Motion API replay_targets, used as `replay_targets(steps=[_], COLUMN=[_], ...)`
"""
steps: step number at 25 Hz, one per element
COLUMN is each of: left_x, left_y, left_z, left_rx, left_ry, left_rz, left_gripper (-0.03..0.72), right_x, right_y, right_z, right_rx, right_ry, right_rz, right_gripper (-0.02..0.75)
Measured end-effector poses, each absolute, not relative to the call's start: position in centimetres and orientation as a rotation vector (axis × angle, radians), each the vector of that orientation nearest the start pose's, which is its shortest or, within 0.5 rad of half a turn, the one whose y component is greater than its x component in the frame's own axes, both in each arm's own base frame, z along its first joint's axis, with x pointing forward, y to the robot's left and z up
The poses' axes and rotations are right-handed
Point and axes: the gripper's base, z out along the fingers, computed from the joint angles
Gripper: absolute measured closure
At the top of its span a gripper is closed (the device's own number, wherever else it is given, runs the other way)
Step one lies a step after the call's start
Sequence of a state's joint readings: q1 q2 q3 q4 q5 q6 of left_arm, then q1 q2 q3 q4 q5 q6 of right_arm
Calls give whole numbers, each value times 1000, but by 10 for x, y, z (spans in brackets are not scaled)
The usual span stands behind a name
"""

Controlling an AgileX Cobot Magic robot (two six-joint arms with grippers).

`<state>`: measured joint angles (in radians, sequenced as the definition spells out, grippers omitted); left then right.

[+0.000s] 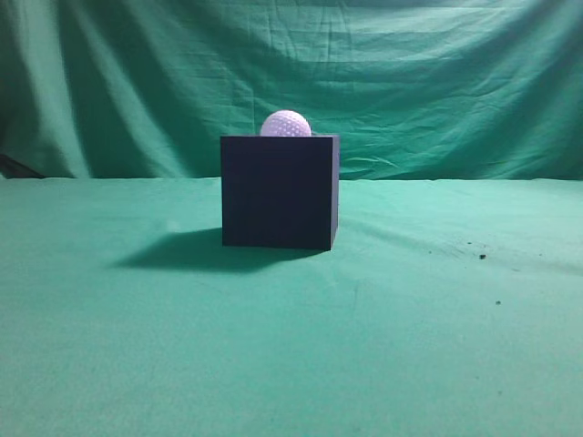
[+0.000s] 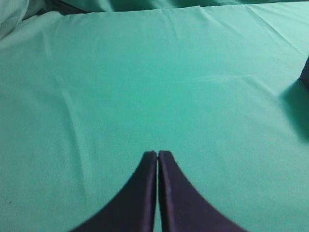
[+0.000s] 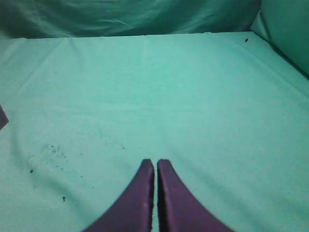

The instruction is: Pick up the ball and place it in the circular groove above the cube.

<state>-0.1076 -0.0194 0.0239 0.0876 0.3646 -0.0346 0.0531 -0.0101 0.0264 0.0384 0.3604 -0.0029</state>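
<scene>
Both grippers, left (image 2: 157, 153) and right (image 3: 155, 162), sit pinched together and empty; your ball (image 1: 285, 124), centre frame atop the cube (image 1: 279, 191), looks hard, light and roll-prone, so pinch its widest middle.

Ball (image 1: 285, 124): white, dimpled; seated on the cube's top, lower part hidden below the top edge.
Cube (image 1: 279, 191): matte, very dark navy-black, sharp-edged; upright on its base, mid-scene, shadow falling to its left.

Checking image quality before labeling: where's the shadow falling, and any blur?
Exterior view: the cube casts a soft shadow to the left, and the ball looks sharp enough to show dimples. Left wrist view: the left end effector is soft at the bottom edge. Right wrist view: the same for the right end effector.
</scene>
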Motion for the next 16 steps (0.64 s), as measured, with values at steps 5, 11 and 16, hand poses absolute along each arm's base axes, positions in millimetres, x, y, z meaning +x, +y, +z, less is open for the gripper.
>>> replay_targets(steps=[5,11,16], left_x=[52,52,52], left_y=[-3,-3,-3], left_z=[173,173,173], left_rx=[121,121,121], left_ry=[1847,1847,1847], left_rz=[-13,-13,-13], left_gripper=[688,688,688], right_x=[53,53,53], right_y=[4,4,4], right_z=[172,171,171], right_rx=[-15,-14,-14], right_ry=[1871,1872,1872], right_rz=[66,68,68], right_gripper=[738,738,738])
